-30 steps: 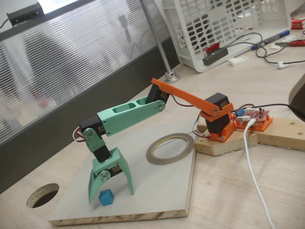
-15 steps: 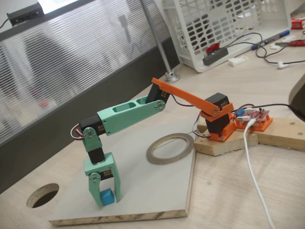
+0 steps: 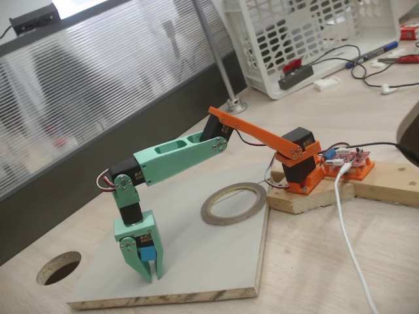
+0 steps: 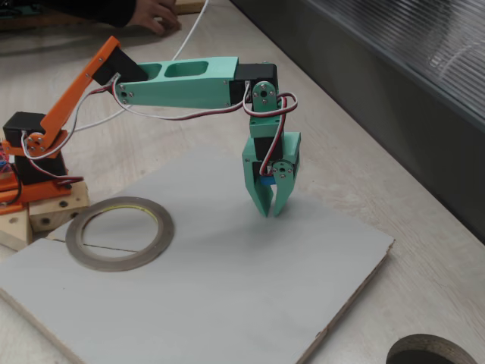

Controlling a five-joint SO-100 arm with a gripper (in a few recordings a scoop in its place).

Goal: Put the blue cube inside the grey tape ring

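The blue cube [image 3: 150,254] sits pinched between my gripper [image 3: 149,273] jaws, high up near the palm, so I judge it secure enough to carry. The fingertips hang just above the grey board [image 3: 216,261]. To the right in this fixed view, well apart, lies the grey tape ring [image 3: 234,203], flat, opening upward, ready to receive it.

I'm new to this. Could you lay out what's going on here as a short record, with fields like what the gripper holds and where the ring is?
gripper: shut on the blue cube, fingertips pointing down at the grey board
blue cube: clamped between the gripper fingers, apparently lifted slightly
grey tape ring: lying flat on the board, opening empty
task status: cube grasped, not yet in the ring
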